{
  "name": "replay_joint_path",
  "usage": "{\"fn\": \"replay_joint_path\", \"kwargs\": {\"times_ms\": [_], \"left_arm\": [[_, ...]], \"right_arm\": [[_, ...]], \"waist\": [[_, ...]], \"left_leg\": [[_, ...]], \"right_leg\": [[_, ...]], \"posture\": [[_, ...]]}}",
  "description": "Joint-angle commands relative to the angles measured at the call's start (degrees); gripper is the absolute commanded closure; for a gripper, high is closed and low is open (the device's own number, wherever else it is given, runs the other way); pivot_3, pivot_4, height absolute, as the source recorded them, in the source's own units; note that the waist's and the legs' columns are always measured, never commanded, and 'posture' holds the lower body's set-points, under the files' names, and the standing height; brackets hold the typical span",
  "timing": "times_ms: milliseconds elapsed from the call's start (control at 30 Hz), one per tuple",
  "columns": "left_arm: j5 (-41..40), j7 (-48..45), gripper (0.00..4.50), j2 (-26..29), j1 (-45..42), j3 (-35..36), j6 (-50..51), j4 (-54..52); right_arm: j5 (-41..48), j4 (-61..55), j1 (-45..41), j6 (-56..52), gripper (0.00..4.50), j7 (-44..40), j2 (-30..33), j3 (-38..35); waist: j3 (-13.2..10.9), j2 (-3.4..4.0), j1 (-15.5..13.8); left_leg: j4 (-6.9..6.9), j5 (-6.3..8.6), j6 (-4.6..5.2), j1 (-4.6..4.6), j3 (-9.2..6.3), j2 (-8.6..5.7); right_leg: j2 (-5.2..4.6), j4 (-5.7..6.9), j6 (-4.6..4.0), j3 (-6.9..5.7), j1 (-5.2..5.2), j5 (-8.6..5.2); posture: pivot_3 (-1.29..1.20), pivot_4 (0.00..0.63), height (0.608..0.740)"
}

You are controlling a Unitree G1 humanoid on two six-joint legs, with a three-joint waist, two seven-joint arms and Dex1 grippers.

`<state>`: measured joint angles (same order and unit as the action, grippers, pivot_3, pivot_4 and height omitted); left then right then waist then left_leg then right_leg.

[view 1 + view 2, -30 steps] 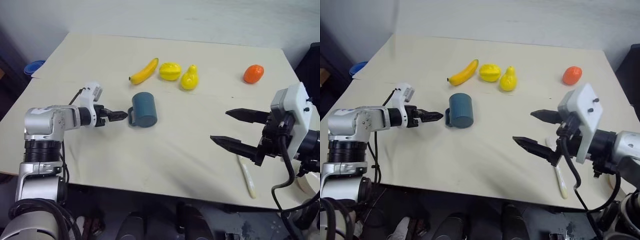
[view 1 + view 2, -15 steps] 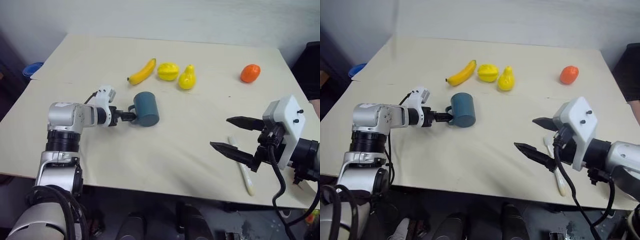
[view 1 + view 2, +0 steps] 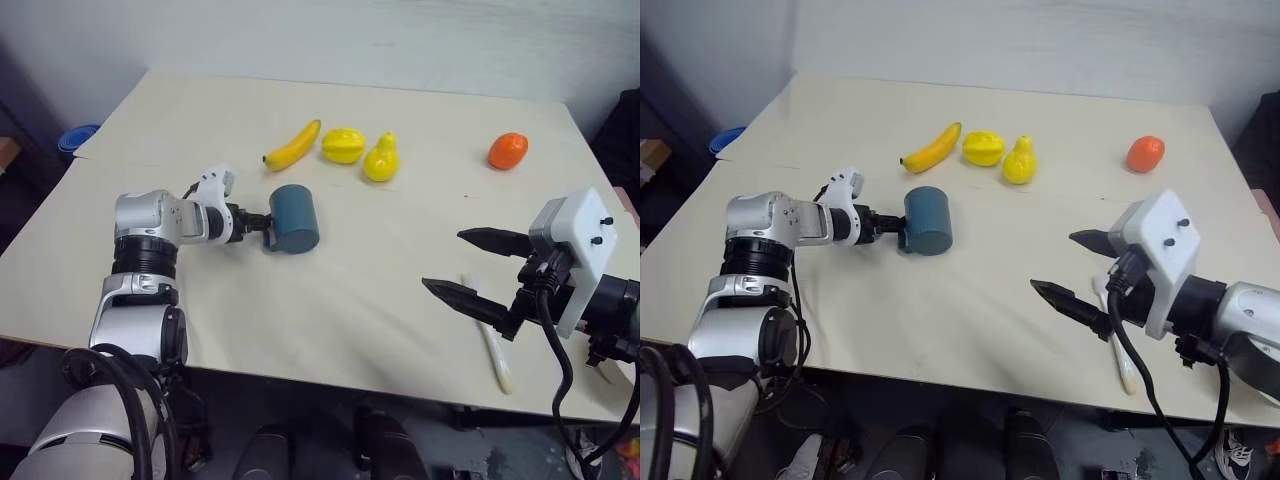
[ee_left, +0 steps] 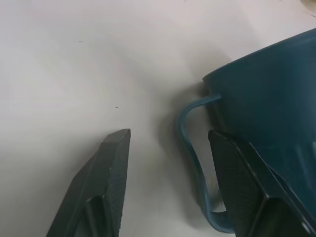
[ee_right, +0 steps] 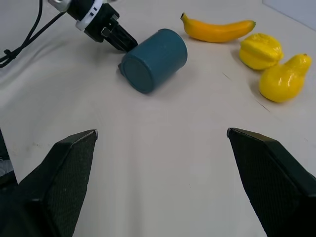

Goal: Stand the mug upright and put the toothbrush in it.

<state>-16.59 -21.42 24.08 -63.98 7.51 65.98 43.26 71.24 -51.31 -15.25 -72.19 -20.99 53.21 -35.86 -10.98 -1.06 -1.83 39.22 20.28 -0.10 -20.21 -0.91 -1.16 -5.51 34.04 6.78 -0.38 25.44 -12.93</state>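
The dark teal mug [image 3: 296, 217] lies on its side near the table's middle, its closed base [image 5: 140, 74] facing the near side. My left gripper [image 3: 259, 224] is at the mug's handle [image 4: 187, 143]. Its jaws stand apart: one finger [image 4: 237, 177] sits between the handle strap and the mug wall, the other finger [image 4: 111, 177] outside, with a gap to the strap. At the right, my right gripper [image 3: 443, 259] hovers open and empty. The white and pale yellow toothbrush [image 3: 494, 347] lies flat near the front edge, partly hidden behind that gripper.
A banana [image 3: 292, 145], a yellow starfruit [image 3: 343, 144] and a yellow pear [image 3: 381, 158] lie in a row behind the mug. An orange fruit [image 3: 507, 150] sits at the far right. Something blue [image 3: 78, 135] lies beyond the table's left edge.
My left gripper has moved right to the mug, and its fingers now straddle the handle. The mug, the toothbrush and the open right gripper keep their places; the camera shifted.
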Motion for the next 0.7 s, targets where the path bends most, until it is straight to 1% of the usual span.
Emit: {"fn": "replay_joint_path", "kwargs": {"times_ms": [33,167,233,267,500,633,700], "left_arm": [[2.6,-3.2,1.76,-1.4,0.4,-5.1,-0.4,3.6],[4.0,-6.7,1.76,-1.2,-0.3,-7.7,0.4,5.9],[4.7,-8.0,2.13,-1.1,-0.4,-8.6,-0.1,6.7],[4.9,-8.6,2.33,-1.2,-0.5,-8.8,-0.2,7.0],[5.3,-8.4,4.47,-2.0,-2.3,-6.8,-0.8,9.4],[4.8,-7.9,4.47,-2.6,-2.4,-5.6,-0.2,8.8],[3.2,-7.5,4.47,-3.4,-2.3,-3.3,-0.7,6.9]], "right_arm": [[2.6,-0.3,1.2,3.6,0.1,2.5,2.1,-0.2],[4.8,-0.3,3.2,6.1,0.1,4.3,4.1,-0.1],[5.6,-0.3,4.3,7.3,0.1,4.9,5.3,-0.5],[5.9,-0.2,4.9,7.8,0.1,5.1,5.8,-0.7],[7.8,-0.4,8.4,11.8,0.1,7.2,8.4,-0.9],[7.6,-1.2,11.1,13.2,0.1,7.2,9.5,-1.8],[7.2,-1.5,12.8,13.7,0.1,7.0,9.8,-2.5]], "waist": [[0.0,-0.01,0.0],[0.1,0.01,0.0],[0.1,0.01,0.1],[0.1,0.02,0.1],[0.1,-0.01,0.1],[0.1,-0.02,0.1],[0.1,-0.02,0.1]], "left_leg": [[0.0,0.0,0.01,-0.02,-0.02,-0.02],[0.0,0.0,0.04,-0.02,-0.04,-0.05],[0.0,0.01,0.06,-0.02,-0.04,-0.05],[0.0,0.02,0.08,-0.02,-0.04,-0.05],[0.0,0.05,0.15,-0.03,-0.04,-0.04],[0.0,0.05,0.16,-0.02,-0.04,-0.04],[0.0,0.05,0.17,-0.03,-0.04,-0.05]], "right_leg": [[-0.04,-0.04,0.05,0.0,-0.01,0.03],[-0.09,-0.18,0.17,0.03,-0.05,0.1],[-0.09,-0.2,0.19,0.04,-0.05,0.1],[-0.09,-0.2,0.19,0.04,-0.05,0.1],[-0.1,-0.23,0.2,0.04,-0.06,0.11],[-0.1,-0.26,0.22,0.04,-0.08,0.12],[-0.11,-0.26,0.23,0.04,-0.08,0.12]], "posture": [[0.0,0.15,0.74],[0.0,0.15,0.74],[0.0,0.15,0.74],[0.0,0.15,0.74],[0.0,0.15,0.74],[0.0,0.15,0.74],[0.0,0.15,0.74]]}}
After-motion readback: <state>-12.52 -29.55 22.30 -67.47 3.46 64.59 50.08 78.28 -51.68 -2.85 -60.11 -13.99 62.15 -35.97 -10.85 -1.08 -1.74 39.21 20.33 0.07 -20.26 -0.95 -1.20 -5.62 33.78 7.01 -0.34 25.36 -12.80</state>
